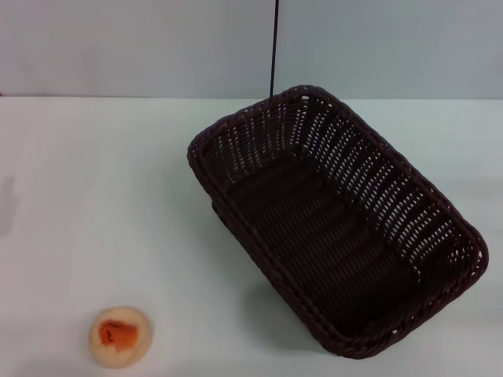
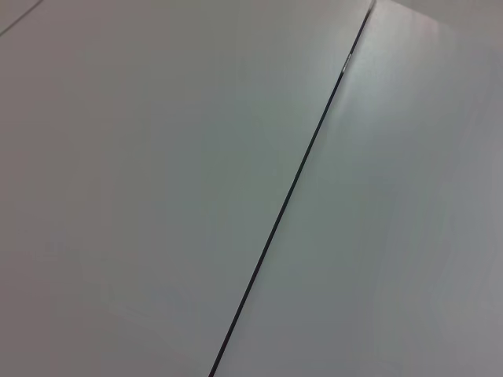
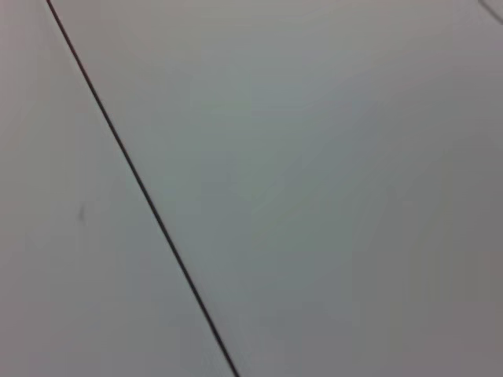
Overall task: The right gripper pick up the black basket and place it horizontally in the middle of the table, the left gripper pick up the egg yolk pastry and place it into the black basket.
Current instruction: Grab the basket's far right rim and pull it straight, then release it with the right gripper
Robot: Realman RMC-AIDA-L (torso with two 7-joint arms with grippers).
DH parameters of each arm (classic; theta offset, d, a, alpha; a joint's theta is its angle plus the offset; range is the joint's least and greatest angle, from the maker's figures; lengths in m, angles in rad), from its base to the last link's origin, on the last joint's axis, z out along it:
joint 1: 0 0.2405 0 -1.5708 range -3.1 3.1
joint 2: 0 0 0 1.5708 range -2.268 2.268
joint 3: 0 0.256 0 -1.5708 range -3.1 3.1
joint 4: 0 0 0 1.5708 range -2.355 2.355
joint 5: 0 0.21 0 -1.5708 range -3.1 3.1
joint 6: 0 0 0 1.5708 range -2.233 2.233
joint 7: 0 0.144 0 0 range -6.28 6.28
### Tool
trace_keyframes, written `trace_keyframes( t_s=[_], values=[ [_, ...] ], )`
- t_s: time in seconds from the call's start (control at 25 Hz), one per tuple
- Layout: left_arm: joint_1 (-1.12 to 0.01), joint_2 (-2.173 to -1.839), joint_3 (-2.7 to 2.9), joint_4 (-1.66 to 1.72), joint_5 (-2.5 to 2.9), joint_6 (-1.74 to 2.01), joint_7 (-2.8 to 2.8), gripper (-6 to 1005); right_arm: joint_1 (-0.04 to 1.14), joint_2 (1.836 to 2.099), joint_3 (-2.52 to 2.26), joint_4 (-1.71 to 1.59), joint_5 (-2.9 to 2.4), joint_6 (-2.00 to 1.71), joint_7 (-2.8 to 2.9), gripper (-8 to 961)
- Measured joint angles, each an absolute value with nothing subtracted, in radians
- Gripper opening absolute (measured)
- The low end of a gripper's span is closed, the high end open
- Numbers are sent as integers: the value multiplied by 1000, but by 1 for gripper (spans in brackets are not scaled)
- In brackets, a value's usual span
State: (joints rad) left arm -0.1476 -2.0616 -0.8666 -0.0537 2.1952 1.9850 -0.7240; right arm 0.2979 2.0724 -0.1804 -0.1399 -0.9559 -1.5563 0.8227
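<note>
Nothing of the task looked done. The black basket (image 1: 338,232) lay empty and askew on the counter (image 1: 94,196), right of centre, not yet squared up. The egg yolk pastry (image 1: 119,335) sat well apart at the near left. Neither gripper showed, so their jaws couldn't be judged.

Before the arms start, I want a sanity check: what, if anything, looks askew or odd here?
The black basket sits diagonally on the table, right of centre, not horizontal. It is empty; the egg yolk pastry lies apart near the front left. Nothing looks spilled or damaged. Neither gripper is in view.
</note>
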Motion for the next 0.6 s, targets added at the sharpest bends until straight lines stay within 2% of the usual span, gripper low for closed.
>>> trace_keyframes(
  t_s=[0.28, 0.6],
  values=[
    [-150, -2059, -867, -54, 2195, 1985, -738, 775, 292, 2068, -270, -320, -1081, -1553, 1046, 547],
    [-158, -2059, -868, -52, 2195, 1980, -738, 775, 316, 2064, -349, -832, -1523, -1585, 1588, 607]
  ],
)
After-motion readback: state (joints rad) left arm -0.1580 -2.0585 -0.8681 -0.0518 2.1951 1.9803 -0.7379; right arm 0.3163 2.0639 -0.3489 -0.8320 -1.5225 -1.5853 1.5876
